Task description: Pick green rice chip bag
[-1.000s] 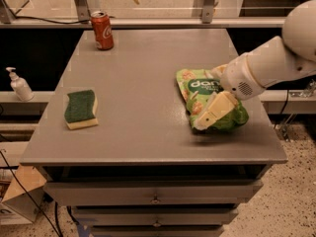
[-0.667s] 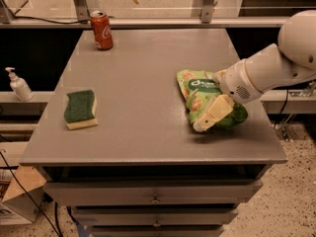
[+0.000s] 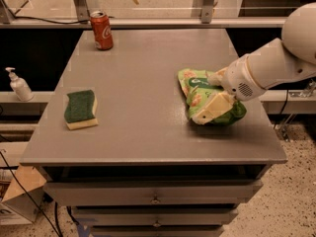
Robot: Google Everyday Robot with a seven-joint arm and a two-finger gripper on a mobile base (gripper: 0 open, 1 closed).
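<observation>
The green rice chip bag (image 3: 195, 86) lies on the right side of the grey table (image 3: 143, 58), a glossy light-green pouch with a dark-green label. My gripper (image 3: 211, 102) comes in from the right on a white arm (image 3: 269, 68) and sits low over the bag's near right part, touching it. It hides part of the bag. The bag rests on the tabletop.
A green-and-yellow sponge (image 3: 81, 108) lies on the left of the table. A red cola can (image 3: 101, 30) stands at the back left. A white pump bottle (image 3: 19, 84) stands on a shelf left of the table. Drawers sit below the tabletop's front edge.
The arm has shifted slightly right and down at the bag. The bag has been squeezed a little; the sponge and can have not moved.
</observation>
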